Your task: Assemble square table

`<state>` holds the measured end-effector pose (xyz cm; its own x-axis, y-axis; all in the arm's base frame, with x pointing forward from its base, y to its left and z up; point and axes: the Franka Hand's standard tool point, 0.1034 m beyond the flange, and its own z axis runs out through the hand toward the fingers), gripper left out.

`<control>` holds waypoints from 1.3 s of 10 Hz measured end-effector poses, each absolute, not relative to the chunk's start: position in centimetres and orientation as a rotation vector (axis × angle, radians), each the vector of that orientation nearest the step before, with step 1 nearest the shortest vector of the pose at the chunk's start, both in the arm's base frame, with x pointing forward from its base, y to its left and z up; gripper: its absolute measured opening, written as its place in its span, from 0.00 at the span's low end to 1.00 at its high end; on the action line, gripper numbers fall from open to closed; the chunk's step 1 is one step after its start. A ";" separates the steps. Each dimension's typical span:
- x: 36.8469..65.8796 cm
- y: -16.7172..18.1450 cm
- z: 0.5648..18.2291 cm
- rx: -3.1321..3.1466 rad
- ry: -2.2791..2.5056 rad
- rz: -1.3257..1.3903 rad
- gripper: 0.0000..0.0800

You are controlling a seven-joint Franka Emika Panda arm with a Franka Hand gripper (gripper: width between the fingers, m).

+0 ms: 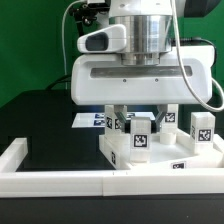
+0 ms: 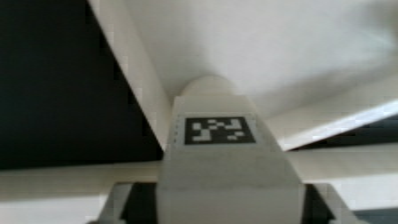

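Note:
The square table's white slab (image 1: 160,158) lies flat at the exterior view's right, with a tag on its front edge. One white tagged leg (image 1: 140,135) stands upright on it, and my gripper (image 1: 139,118) is shut on this leg from above. In the wrist view the same leg (image 2: 217,130) fills the space between my fingers (image 2: 128,205), with the slab (image 2: 294,55) beneath it. Three other legs stand close by: one to the left (image 1: 113,123), one behind (image 1: 170,117) and one at the right (image 1: 200,128).
The marker board (image 1: 92,119) lies flat on the black table (image 1: 55,125) behind the slab's left corner. A long white border rail (image 1: 60,182) runs along the front and turns up the left side.

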<state>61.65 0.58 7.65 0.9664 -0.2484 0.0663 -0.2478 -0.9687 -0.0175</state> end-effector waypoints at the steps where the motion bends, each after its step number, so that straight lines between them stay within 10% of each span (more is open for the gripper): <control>1: 61.6 0.8 7.6 -3.085 0.516 -0.115 0.36; 11: 61.6 0.3 7.4 -2.713 1.474 -0.111 0.43; 13: 61.6 0.3 7.4 -2.796 1.317 -0.116 0.77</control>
<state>61.58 0.29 7.40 0.6349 -0.7712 0.0469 -0.7676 -0.6365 -0.0755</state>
